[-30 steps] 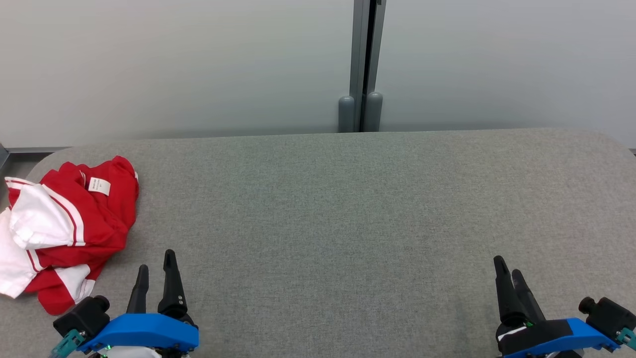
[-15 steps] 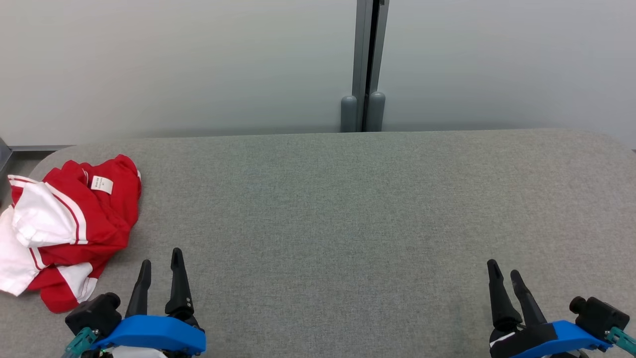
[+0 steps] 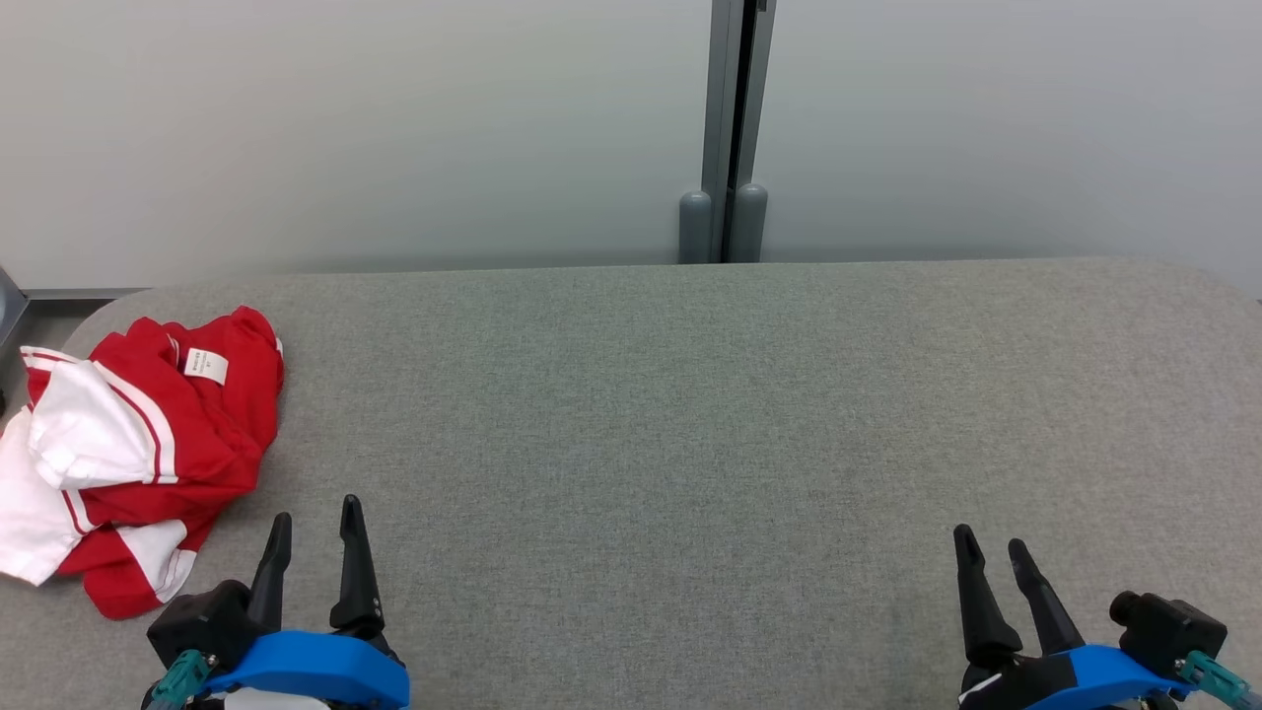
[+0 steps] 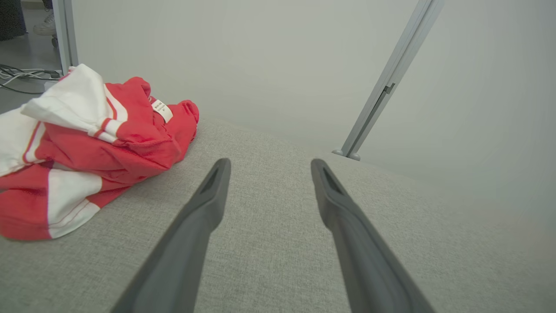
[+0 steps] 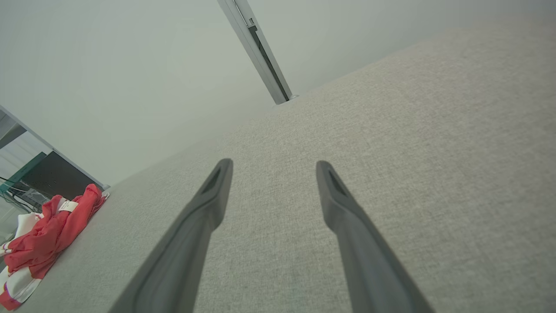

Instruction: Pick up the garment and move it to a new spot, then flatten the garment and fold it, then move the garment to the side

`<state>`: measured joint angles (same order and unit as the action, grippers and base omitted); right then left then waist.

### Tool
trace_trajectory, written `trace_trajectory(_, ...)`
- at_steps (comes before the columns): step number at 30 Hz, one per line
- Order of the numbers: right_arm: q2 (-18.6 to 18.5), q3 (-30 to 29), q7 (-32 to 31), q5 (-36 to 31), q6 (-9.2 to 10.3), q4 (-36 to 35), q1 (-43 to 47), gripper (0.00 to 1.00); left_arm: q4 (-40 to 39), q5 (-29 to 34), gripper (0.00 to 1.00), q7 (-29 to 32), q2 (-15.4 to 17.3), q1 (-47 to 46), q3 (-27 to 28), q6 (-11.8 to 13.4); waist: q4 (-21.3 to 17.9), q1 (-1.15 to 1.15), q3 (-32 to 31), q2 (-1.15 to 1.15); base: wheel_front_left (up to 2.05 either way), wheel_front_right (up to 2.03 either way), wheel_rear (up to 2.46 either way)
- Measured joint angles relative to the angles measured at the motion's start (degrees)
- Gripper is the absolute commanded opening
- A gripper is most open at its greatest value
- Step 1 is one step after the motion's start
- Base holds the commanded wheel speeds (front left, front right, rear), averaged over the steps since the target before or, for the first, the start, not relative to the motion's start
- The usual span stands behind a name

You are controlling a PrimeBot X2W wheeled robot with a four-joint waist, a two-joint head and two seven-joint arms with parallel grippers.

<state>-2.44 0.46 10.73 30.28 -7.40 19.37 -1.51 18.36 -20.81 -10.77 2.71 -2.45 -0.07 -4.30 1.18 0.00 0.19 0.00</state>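
Zero steps complete: garment (image 3: 128, 444) lies crumpled far left; left gripper (image 3: 314, 523) and right gripper (image 3: 989, 552) gape, empty; everything remains.

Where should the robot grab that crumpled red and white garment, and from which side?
Probably the bunched red fold near the label, on the right edge of the garment, approached from its right by the open left gripper. That fold stands up off the table, giving a ridge to pinch.
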Motion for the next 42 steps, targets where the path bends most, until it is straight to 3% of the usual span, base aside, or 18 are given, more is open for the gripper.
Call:
trace_trajectory(28,-0.1,0.9,3.4,-14.3,-0.04,1.5,0.6,1.00,2.0,14.3,1.00,-3.3,0.1,1.1,0.9,1.4,0.5,0.00,-0.4,0.00,0.00,0.00,0.00)
trace_trajectory(42,-0.2,1.1,4.2,-18.2,-0.08,2.1,0.6,1.00,2.9,16.8,1.00,-4.2,0.1,1.1,1.3,1.2,0.8,0.00,-0.6,0.00,0.00,0.00,0.00)
